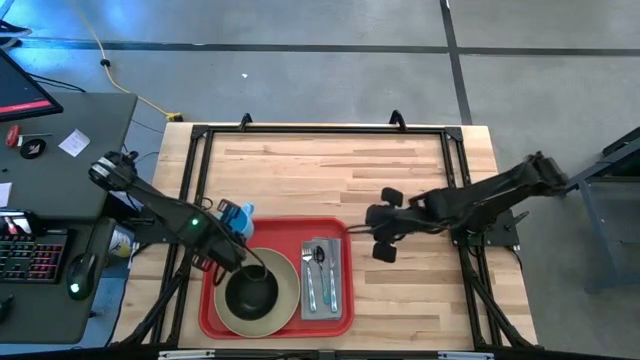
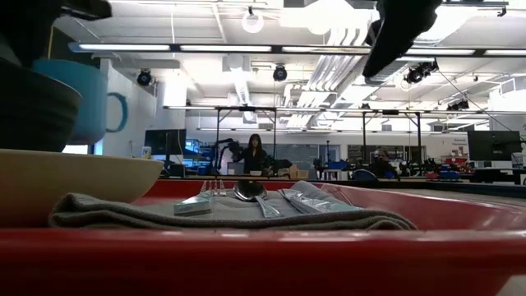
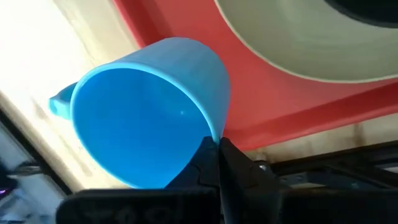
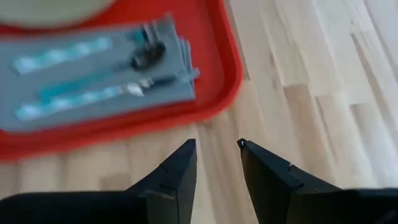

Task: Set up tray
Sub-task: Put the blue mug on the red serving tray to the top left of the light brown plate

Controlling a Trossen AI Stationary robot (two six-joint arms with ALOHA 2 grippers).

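Left tool (image 3: pixel 217 163) pinching blue cup (image 3: pixel 149 112) rim, at tray (image 1: pixel 335 325) far-left corner. Right tool (image 4: pixel 217 163) spread, above bare surface (image 1: pixel 420 300) right of tray.

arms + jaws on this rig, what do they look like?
Both arms are dark, near-black jointed links. The left arm has a small green light on it. The right gripper ends in two flat, angular black fingers. No markings are readable.

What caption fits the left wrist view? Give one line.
Left hand shut on the blue cup's rim, over the red tray's edge.
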